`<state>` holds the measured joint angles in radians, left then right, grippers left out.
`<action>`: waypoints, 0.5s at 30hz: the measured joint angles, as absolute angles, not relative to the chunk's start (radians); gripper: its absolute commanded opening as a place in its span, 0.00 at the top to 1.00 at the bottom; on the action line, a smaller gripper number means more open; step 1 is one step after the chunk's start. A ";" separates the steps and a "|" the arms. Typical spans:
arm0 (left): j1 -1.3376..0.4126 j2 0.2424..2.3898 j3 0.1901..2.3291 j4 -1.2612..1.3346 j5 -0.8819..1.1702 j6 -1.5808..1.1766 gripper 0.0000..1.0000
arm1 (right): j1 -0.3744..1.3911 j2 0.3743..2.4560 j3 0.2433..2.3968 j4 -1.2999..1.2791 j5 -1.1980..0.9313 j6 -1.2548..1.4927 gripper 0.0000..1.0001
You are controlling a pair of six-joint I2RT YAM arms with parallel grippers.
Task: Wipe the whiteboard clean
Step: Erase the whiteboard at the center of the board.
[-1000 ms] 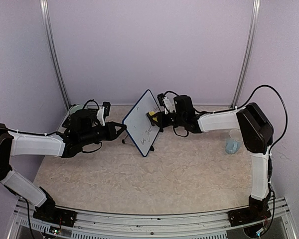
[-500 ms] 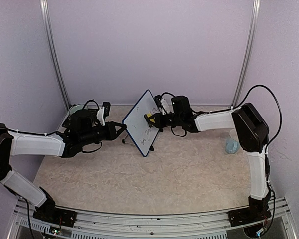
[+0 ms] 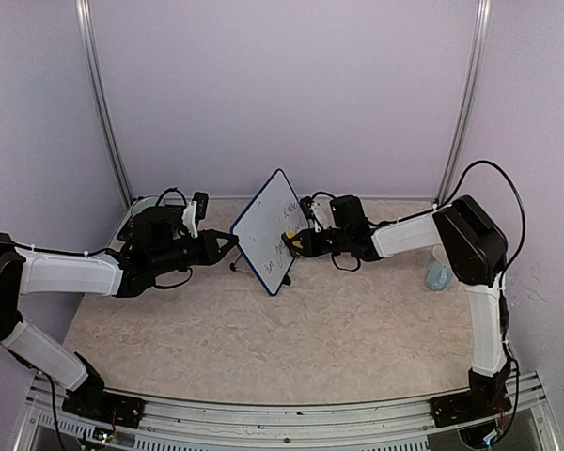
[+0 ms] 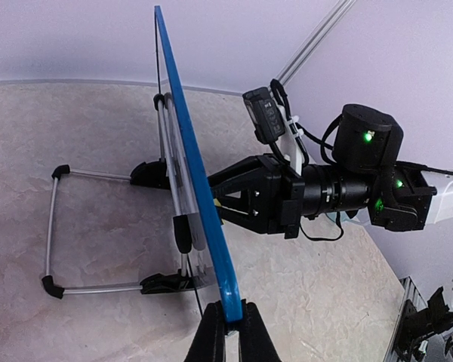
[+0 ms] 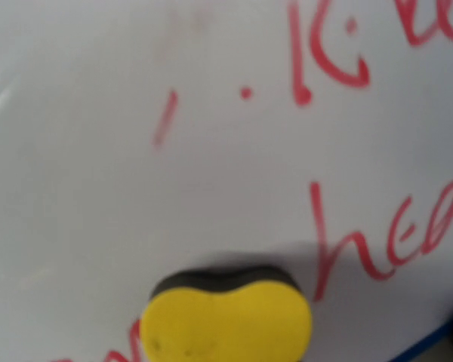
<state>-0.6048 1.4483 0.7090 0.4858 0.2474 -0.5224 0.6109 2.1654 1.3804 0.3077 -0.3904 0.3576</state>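
Note:
The whiteboard (image 3: 269,233) stands tilted on its feet at the back middle of the table, white face with a dark-blue frame. My left gripper (image 4: 227,332) is shut on the blue frame edge (image 4: 211,226) from the left side. My right gripper (image 3: 294,241) holds a yellow sponge (image 3: 290,239) with a black pad against the board's face. In the right wrist view the sponge (image 5: 226,320) presses on the white surface (image 5: 98,166), with red writing (image 5: 392,241) to its right and above. The right fingers are hidden behind the sponge.
A pale blue cup (image 3: 439,273) stands on the table at the right, beside the right arm. The board's wire stand (image 4: 57,226) rests on the marbled tabletop (image 3: 291,338). Vertical metal rails (image 3: 462,103) run up the back wall.
My right gripper has moved the sponge down the board's face, from the upper part to the lower middle. The left gripper has stayed put on the frame.

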 measured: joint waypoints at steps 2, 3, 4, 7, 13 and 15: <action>-0.605 1.446 0.709 0.483 0.247 -0.522 1.00 | 0.611 2.164 1.379 0.303 -0.390 0.355 1.00; -0.605 1.444 0.709 0.481 0.247 -0.522 1.00 | 0.611 2.162 1.379 0.300 -0.390 0.353 1.00; -0.605 1.440 0.709 0.476 0.247 -0.522 1.00 | 0.611 2.159 1.380 0.293 -0.392 0.351 1.00; -0.605 1.426 0.709 0.459 0.246 -0.524 1.00 | 0.611 2.152 1.406 0.255 -0.393 0.342 1.00; -0.610 1.399 0.712 0.413 0.241 -0.532 1.00 | 0.611 2.147 1.533 0.223 -0.394 0.337 1.00; -0.612 1.388 0.712 0.401 0.237 -0.533 1.00 | 0.611 2.146 1.561 0.226 -0.406 0.337 0.99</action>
